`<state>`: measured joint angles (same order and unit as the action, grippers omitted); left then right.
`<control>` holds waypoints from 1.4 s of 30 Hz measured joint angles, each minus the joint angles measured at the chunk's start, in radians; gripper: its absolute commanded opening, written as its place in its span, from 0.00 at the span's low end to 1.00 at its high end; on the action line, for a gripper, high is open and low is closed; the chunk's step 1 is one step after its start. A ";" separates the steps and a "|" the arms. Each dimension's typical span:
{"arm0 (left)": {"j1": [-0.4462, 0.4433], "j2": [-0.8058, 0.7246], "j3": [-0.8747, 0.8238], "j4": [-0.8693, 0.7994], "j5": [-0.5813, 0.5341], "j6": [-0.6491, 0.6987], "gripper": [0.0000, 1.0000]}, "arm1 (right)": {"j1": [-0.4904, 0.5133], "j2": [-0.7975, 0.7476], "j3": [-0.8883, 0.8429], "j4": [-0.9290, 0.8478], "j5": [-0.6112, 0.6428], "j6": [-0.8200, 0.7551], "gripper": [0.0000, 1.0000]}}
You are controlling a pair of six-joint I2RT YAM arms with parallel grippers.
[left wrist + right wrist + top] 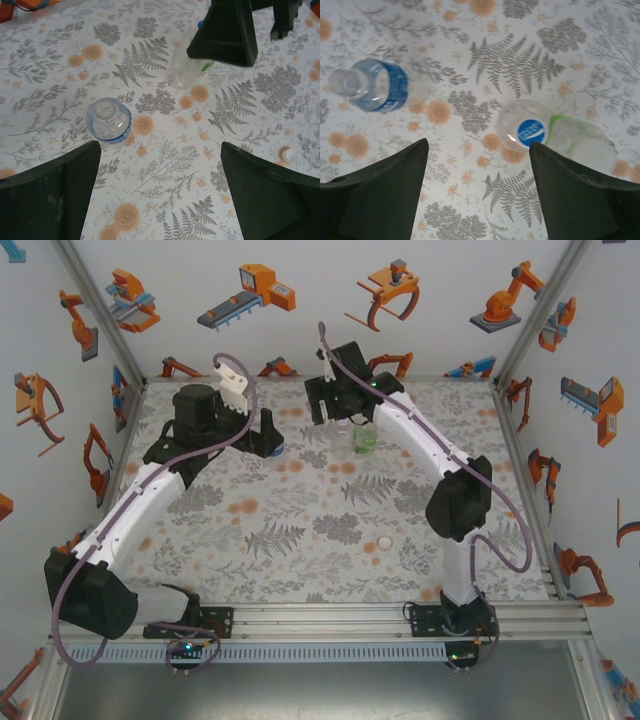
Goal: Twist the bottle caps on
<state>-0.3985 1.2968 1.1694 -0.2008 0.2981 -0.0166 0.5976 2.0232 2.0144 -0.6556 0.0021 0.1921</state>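
We judge one done: the clear bottle wears a cap, our right gripper spread above it. Left of it, the blue bottle stands uncapped under our spread left gripper; a spare cap lies well apart.

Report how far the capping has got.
Done: the clear bottle wears a blue cap. In hand: nothing; the right hand hangs open over it. To do: the blue-label bottle has a bare neck, and one white cap lies loose on the table. The green bottle is too blurred on top to judge.
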 measured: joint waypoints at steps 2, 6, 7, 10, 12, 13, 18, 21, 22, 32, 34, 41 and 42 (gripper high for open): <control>0.002 -0.014 0.000 0.002 -0.034 0.000 0.97 | 0.021 -0.029 -0.084 0.086 -0.033 -0.007 0.76; 0.007 -0.031 0.000 0.002 -0.058 0.006 0.97 | 0.055 -0.043 -0.230 0.270 -0.100 -0.010 0.74; 0.008 -0.036 -0.003 0.004 -0.055 0.012 0.97 | 0.062 -0.043 -0.261 0.311 -0.118 -0.010 0.74; 0.008 -0.059 -0.023 0.008 -0.050 0.024 0.97 | 0.080 -0.041 -0.350 0.458 -0.170 -0.011 0.74; 0.008 -0.067 -0.029 0.007 -0.052 0.030 0.97 | 0.091 -0.040 -0.410 0.572 -0.200 -0.015 0.75; 0.008 -0.068 -0.029 0.008 -0.055 0.032 0.97 | 0.095 -0.039 -0.439 0.632 -0.214 -0.019 0.75; 0.008 -0.069 -0.029 0.008 -0.060 0.039 0.97 | 0.111 0.011 -0.505 0.874 -0.257 -0.032 0.76; 0.008 -0.069 -0.031 0.009 -0.059 0.042 0.97 | 0.117 0.066 -0.505 0.973 -0.268 -0.040 0.76; 0.008 -0.069 -0.032 0.009 -0.059 0.042 0.97 | 0.119 0.086 -0.505 1.004 -0.269 -0.044 0.76; 0.008 -0.045 -0.033 0.022 -0.009 0.042 0.97 | 0.130 0.235 -0.450 1.118 -0.272 -0.074 0.61; 0.008 -0.035 -0.033 0.022 0.005 0.042 0.97 | 0.130 0.237 -0.445 1.134 -0.272 -0.078 0.54; 0.008 0.003 -0.022 0.014 0.040 0.029 0.97 | 0.130 0.227 -0.458 1.144 -0.273 -0.085 0.44; 0.008 0.009 -0.019 0.013 0.052 0.027 0.97 | 0.130 0.214 -0.474 1.143 -0.272 -0.085 0.44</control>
<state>-0.3901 1.3056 1.1507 -0.1875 0.3504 0.0105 0.7277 2.2375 1.5402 0.4877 -0.2695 0.1066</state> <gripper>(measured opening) 0.966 0.602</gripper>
